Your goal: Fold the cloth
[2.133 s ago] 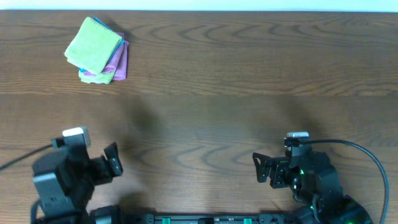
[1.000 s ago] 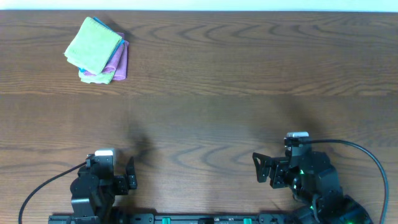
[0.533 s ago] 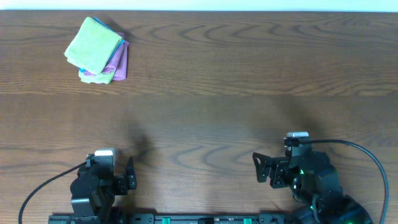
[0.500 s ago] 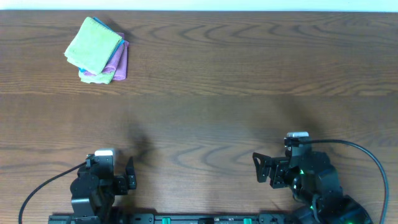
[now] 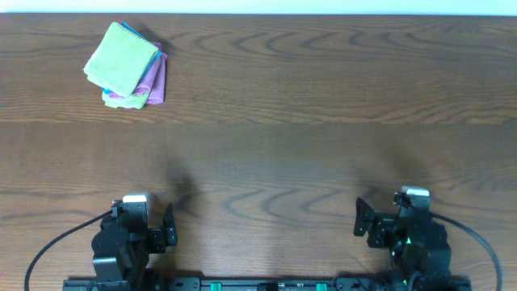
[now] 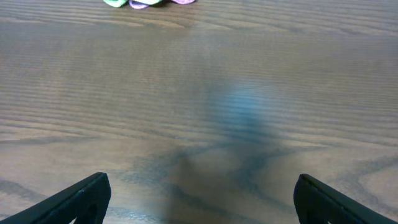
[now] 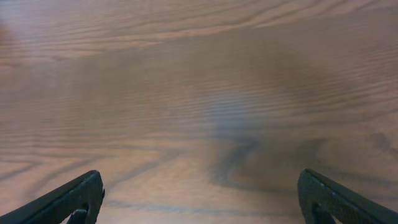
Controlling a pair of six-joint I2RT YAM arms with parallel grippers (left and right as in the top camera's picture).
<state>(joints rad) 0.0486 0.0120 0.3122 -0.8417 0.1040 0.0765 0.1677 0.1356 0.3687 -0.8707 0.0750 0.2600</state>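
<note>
A stack of folded cloths, green on top with pink and blue below, lies at the far left of the wooden table. Its near edge shows at the top of the left wrist view. My left gripper is open and empty at the table's near left edge, far from the stack; its fingertips frame bare wood in the left wrist view. My right gripper is open and empty at the near right edge; its fingertips also frame bare wood in the right wrist view.
A dark rail runs along the front edge between the two arm bases. A black cable trails from the left arm.
The left arm pulled back and to the right two seconds ago and has been still since. The right arm has just moved to the right.
</note>
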